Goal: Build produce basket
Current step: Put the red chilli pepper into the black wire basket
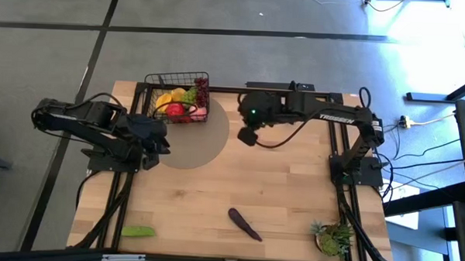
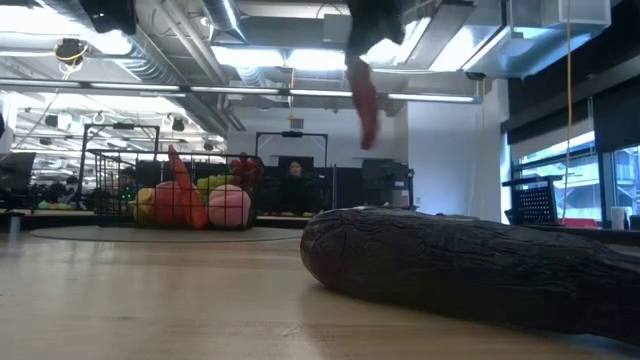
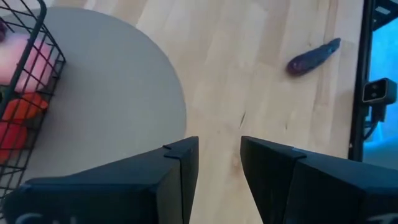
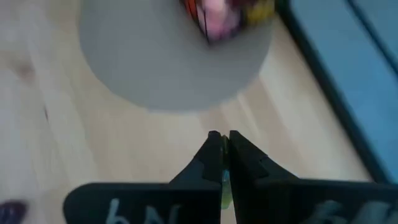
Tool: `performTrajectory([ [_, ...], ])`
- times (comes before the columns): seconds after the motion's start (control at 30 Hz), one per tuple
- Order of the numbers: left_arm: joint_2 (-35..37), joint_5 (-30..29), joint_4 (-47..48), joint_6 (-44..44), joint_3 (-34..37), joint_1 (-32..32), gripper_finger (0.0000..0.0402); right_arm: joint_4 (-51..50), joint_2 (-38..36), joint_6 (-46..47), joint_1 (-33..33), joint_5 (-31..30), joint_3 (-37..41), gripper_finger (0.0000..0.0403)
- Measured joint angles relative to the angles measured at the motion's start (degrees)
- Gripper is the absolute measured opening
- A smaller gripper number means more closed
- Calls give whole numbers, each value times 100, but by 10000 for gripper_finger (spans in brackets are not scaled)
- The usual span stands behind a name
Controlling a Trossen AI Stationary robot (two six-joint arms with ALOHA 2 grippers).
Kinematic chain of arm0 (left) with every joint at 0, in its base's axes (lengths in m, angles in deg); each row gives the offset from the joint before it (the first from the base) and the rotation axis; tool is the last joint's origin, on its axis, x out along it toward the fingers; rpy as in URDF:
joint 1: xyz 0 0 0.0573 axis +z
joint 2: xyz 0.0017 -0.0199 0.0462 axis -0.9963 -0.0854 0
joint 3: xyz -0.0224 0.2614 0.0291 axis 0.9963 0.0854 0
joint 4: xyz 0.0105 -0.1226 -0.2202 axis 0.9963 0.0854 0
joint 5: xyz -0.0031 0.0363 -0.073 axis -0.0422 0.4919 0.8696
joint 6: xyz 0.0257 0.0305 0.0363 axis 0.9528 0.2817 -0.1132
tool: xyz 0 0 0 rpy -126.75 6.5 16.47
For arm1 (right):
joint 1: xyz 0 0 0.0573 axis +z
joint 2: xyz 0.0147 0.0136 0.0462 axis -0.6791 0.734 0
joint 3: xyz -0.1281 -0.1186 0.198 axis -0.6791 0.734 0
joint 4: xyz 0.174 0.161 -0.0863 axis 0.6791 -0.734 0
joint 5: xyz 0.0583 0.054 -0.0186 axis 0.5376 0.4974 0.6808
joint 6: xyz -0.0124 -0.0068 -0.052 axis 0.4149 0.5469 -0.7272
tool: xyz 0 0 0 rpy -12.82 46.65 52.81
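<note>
Basket (image 1: pixel 178 98) lies beside right gripper (image 1: pixel 246 136); eggplant (image 1: pixel 244 223) apart.

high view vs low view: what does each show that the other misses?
Only the high view: the green cucumber at the table's near-left edge, the potted plant near-right, and the left hand beside the grey mat. Only the low view: a red chili hanging high over the table. Both: the basket of produce and the dark eggplant.
</note>
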Motion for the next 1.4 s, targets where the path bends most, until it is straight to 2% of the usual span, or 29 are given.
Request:
performTrajectory([
  [0.23,-5,-249,-14,868,0,-2,107,1550,0,-1029,0,152,-157,0],
  [0.53,-5,-1870,-977,2076,0,2,107,3058,0,-1851,-2,619,-157,0],
  [0.8,-72,-2705,-1921,2648,0,7,107,3931,0,-2192,-2,661,-157,0],
  [0.9,-110,-2943,-2106,2999,2,7,107,4139,0,-2290,-2,866,-157,0],
  [1.2,-350,-2935,-2307,3147,2,324,107,4530,0,-2591,2,1665,-157,0],
  [1.4,-393,-2253,-2395,3132,3,640,107,4583,0,-2653,-2,1659,-157,0],
])
